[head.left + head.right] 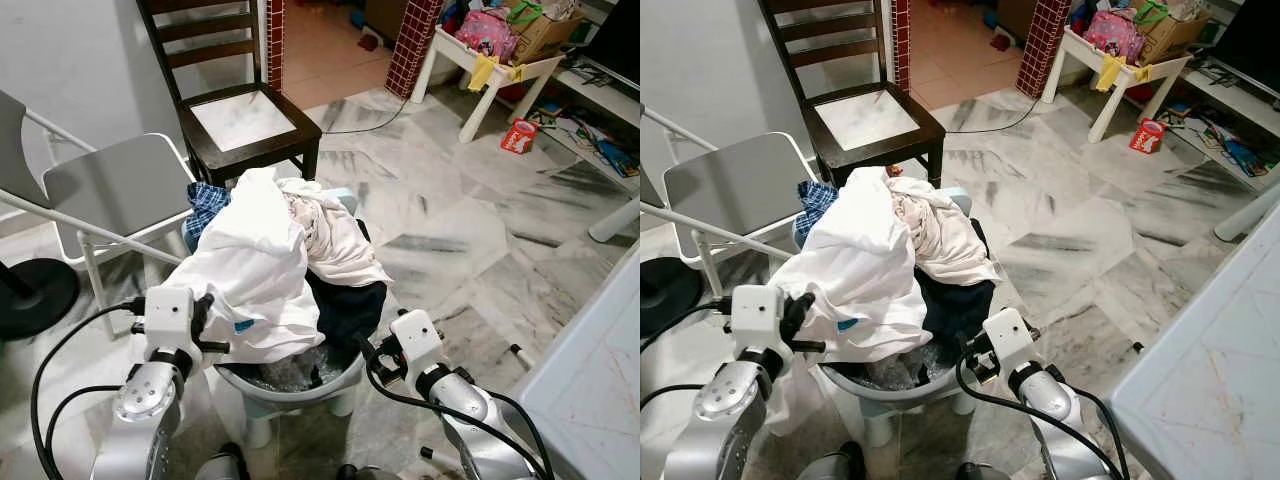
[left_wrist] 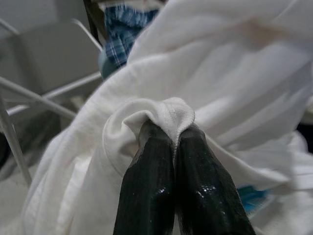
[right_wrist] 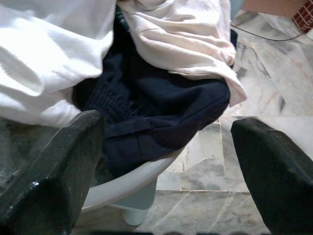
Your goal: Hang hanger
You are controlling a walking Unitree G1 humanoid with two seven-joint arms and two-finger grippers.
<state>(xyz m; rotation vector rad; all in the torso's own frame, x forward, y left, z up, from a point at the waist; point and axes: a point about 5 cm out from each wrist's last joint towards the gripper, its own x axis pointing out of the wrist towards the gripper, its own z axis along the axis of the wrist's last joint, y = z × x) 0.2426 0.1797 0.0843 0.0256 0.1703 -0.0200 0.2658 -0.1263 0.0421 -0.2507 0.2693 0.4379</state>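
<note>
- Hanger: none can be made out; if one is here, it is hidden under the laundry or out of frame.
- White shirt (image 1: 250,270): top of the heap, draped over the near-left rim of the basket (image 1: 300,392).
- Left gripper (image 2: 175,142): at the shirt's left edge; fingers pressed together, pinching a fold of the white cloth.
- Right gripper (image 3: 161,166): low at the basket's right side, fingers spread wide, holding nothing, facing the dark garment (image 3: 161,112) and cream garment (image 1: 335,235).
- Checked cloth (image 1: 207,205): at the back of the heap, partly covered.
- Surroundings: folding chair (image 1: 115,185) to the left, wooden chair (image 1: 245,120) behind the basket, marble floor (image 1: 450,230).
- Step in hand, as judged: securing the shirt, ahead of any hanging.
- Next move, as judged: lift the pinched fold clear of the heap; the free right gripper would need a second hold on the cloth, since the shirt may drag the garments beneath. A hanger and rail must then be found.
</note>
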